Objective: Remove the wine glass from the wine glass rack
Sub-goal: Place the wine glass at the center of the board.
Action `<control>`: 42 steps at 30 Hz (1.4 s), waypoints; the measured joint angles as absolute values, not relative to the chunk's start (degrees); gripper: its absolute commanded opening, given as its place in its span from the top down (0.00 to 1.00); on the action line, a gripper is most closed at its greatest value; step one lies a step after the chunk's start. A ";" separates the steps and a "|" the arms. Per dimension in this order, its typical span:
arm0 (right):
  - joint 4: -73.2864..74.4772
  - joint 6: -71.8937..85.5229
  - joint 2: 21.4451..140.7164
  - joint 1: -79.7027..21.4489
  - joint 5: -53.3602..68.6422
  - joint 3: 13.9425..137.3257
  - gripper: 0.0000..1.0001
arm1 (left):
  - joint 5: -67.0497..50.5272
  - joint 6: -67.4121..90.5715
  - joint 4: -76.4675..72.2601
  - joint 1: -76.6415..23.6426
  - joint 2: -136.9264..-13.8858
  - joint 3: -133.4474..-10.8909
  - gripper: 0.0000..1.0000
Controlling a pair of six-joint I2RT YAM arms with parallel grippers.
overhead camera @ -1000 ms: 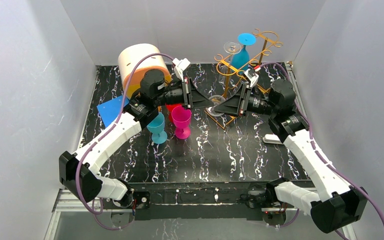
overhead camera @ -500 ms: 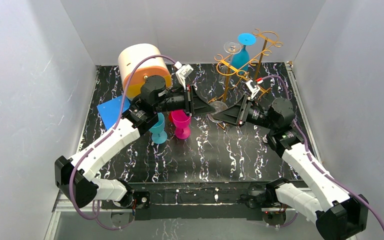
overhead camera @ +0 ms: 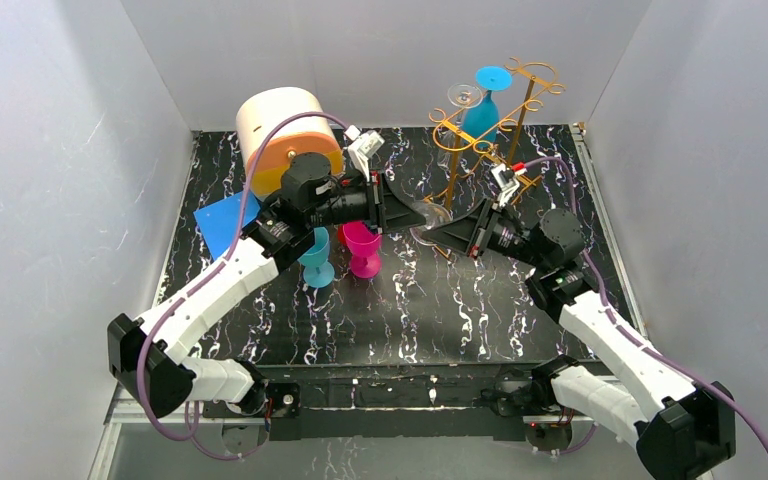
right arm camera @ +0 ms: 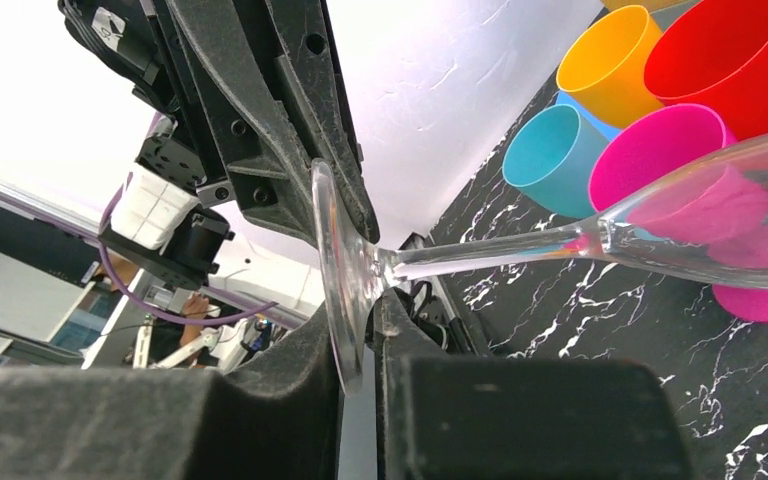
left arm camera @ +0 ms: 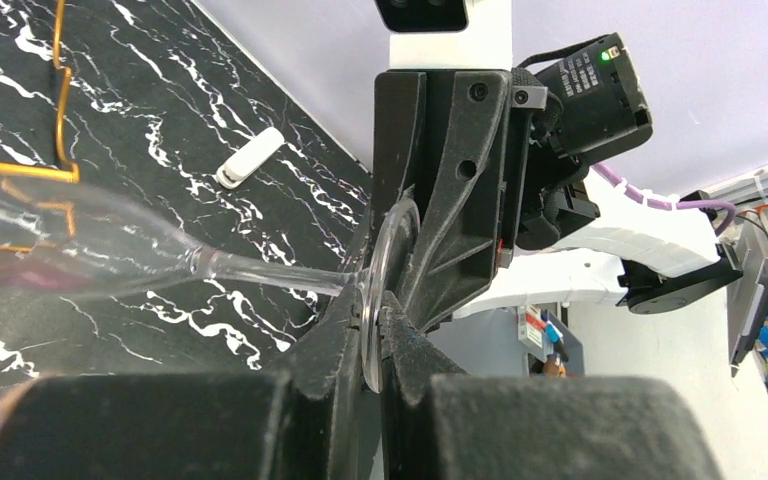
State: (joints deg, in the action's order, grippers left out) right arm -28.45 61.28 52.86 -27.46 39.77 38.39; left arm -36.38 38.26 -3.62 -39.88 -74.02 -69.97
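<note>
A clear wine glass [overhead camera: 436,211] is held upside down in the air between both grippers, just in front of the golden wire rack [overhead camera: 480,135]. My left gripper [overhead camera: 417,214] is shut on the rim of the glass's round foot [left arm camera: 388,262]. My right gripper [overhead camera: 426,233] grips the same foot [right arm camera: 338,270] from the opposite side. The stem [left arm camera: 260,270] and bowl [right arm camera: 700,225] point down. A blue glass [overhead camera: 481,108] and another clear glass [overhead camera: 463,97] hang on the rack. A rack wire shows in the left wrist view [left arm camera: 15,172].
Magenta [overhead camera: 363,240] and teal [overhead camera: 315,255] cups stand under the left arm, with red [right arm camera: 740,50] and orange [right arm camera: 610,60] cups behind. A cream and orange cylinder [overhead camera: 285,130] sits far left, beside a blue sheet [overhead camera: 222,220]. A white object [overhead camera: 545,278] lies right.
Both grippers have moved a little nearer with the glass between them. The right arm has dropped and drawn back; the left wrist has turned.
</note>
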 measured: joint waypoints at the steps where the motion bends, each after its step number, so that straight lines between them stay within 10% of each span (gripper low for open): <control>1: -28.67 61.08 52.86 -27.83 39.18 38.17 0.90 | -36.12 38.04 -3.44 -39.83 -73.95 -69.97 1.00; 8: -30.57 59.35 52.42 -29.80 35.75 36.73 0.99 | -34.98 36.27 -1.43 -39.77 -72.90 -70.13 1.00; 27: -25.65 48.80 54.24 -30.89 40.82 36.64 0.99 | -17.72 30.74 13.96 -40.14 -67.48 -75.42 0.07; 42: -15.77 29.04 48.38 -32.51 41.76 36.64 0.99 | -19.75 33.04 20.40 -27.68 -70.52 -81.93 0.02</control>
State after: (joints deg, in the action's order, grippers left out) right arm -15.77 29.04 48.38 -32.51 41.76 36.64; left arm -19.75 33.04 20.40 -27.68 -70.52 -81.93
